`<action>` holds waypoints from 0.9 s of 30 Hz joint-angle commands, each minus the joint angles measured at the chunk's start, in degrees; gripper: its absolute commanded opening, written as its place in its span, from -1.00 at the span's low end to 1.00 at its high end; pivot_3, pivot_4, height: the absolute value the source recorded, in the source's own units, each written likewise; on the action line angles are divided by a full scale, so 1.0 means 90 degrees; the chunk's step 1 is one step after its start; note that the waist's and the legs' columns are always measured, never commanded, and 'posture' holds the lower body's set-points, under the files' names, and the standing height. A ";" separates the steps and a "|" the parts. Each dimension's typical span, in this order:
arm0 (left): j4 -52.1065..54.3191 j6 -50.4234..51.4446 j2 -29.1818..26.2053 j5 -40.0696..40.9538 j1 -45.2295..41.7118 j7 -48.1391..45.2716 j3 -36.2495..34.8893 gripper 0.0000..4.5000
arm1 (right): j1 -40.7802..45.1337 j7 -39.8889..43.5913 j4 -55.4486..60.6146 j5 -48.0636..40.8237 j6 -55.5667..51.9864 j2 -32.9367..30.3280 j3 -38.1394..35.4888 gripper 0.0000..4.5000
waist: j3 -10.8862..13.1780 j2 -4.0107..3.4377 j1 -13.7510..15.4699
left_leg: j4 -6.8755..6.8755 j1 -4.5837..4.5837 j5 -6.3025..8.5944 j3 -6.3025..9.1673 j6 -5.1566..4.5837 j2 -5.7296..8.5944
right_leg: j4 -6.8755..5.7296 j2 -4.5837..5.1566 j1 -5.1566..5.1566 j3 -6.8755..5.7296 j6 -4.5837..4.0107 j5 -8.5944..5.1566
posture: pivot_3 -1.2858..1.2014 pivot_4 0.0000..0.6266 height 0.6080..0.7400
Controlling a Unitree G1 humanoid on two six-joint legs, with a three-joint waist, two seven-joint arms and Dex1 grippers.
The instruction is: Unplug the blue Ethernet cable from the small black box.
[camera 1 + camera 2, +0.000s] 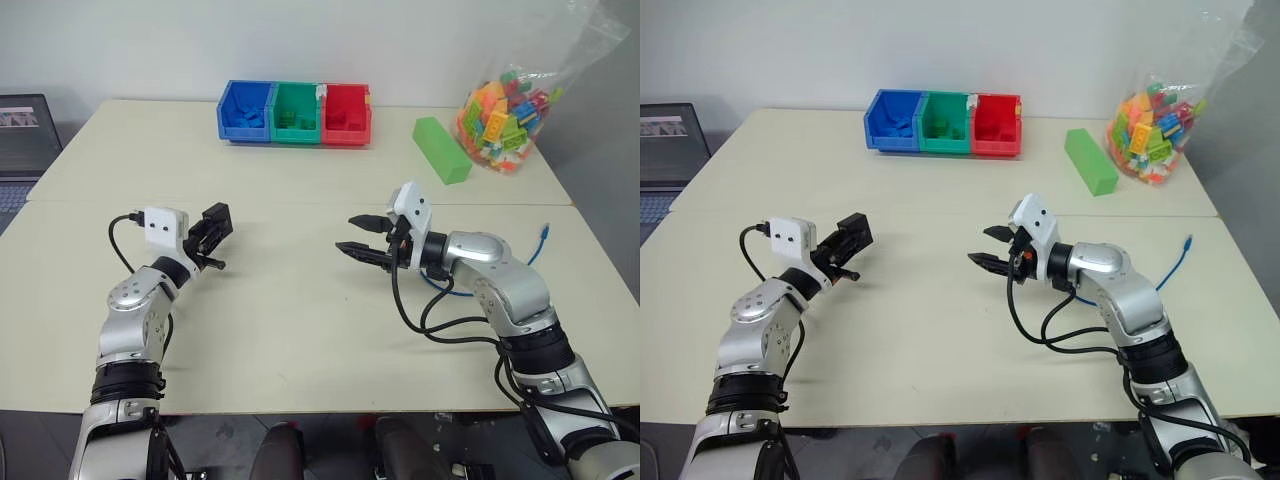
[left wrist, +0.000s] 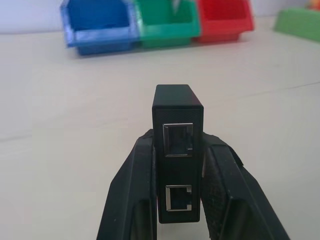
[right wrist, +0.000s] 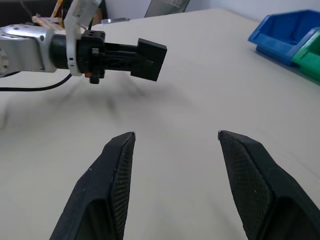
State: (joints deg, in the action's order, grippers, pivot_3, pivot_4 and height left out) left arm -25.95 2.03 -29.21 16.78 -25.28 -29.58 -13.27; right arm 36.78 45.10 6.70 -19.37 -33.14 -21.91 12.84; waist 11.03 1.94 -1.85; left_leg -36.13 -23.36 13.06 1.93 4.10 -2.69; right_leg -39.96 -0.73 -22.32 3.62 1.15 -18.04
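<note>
My left gripper is shut on the small black box and holds it level above the table's left half. In the left wrist view the box stands between the fingers, and its two ports face the camera with nothing plugged in. My right gripper hovers near the table's middle with its jaws open and nothing between them, pointing toward the box. The blue Ethernet cable lies loose on the table to the right of my right arm, part of it hidden under the forearm.
A blue bin, a green bin and a red bin stand in a row at the back. To their right lie a green block and a bag of coloured bricks. A laptop sits at the far left.
</note>
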 commanded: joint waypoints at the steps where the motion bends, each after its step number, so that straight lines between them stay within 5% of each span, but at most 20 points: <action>1: -0.0504 -0.0533 0.0146 -0.0161 -0.0333 0.0105 -0.0041 -0.66 | 0.0103 0.0053 0.0304 0.0038 -0.0048 0.0057 0.0154 0.25 | -0.0001 0.0001 0.0030 | -0.0001 -0.0001 0.0000 0.0002 0.0000 0.0000 | 0.0000 0.0000 0.0000 -0.0003 0.0000 0.0000 | 0.03 -0.52 1.00; 3: -0.0764 -0.0577 0.0199 -0.0172 -0.0398 0.0124 -0.0072 -0.66 | 0.0093 0.0060 0.0309 0.0081 -0.0049 0.0067 0.0223 0.25 | -0.0001 0.0001 0.0035 | -0.0002 -0.0005 0.0000 0.0011 0.0000 0.0001 | 0.0000 0.0000 0.0001 -0.0013 0.0000 0.0000 | 0.03 -0.52 1.00; 12: -0.0754 -0.0467 0.0246 0.0015 -0.0181 -0.0046 -0.0189 0.23 | 0.0034 0.0082 0.0413 0.0082 -0.0134 0.0050 0.0255 0.26 | -0.0001 0.0001 0.0008 | -0.0003 -0.0005 -0.0001 0.0028 0.0000 -0.0002 | -0.0004 -0.0004 0.0002 -0.0027 0.0000 0.0000 | 0.03 -0.52 1.00; 20: 0.0404 -0.0113 0.0232 0.0042 0.0579 0.0204 -0.0302 0.97 | -0.0040 0.0176 0.0556 0.0075 -0.0229 -0.0029 0.0266 0.26 | -0.0001 0.0001 -0.0005 | -0.0003 -0.0005 -0.0001 0.0031 0.0000 -0.0003 | -0.0006 -0.0003 0.0003 -0.0027 0.0000 0.0000 | 0.03 -0.52 1.00; 27: 0.3533 0.1579 -0.0719 0.0549 0.2672 -0.0219 -0.0775 0.97 | -0.0519 0.0591 0.0834 -0.0121 -0.0254 -0.0752 -0.0134 0.26 | -0.0001 0.0004 -0.0016 | 0.0003 -0.0004 0.0000 0.0037 0.0001 -0.0012 | 0.0001 0.0011 0.0005 -0.0005 -0.0002 -0.0001 | 0.03 -0.52 1.00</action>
State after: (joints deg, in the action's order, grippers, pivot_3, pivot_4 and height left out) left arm -3.47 11.27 -32.41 18.58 -4.11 -29.47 -16.87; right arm 32.57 48.43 11.65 -19.17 -35.98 -26.50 14.68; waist 11.02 1.97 -2.00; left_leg -36.11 -23.41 13.06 2.29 4.11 -2.78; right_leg -39.98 -0.61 -22.29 3.55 1.10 -18.07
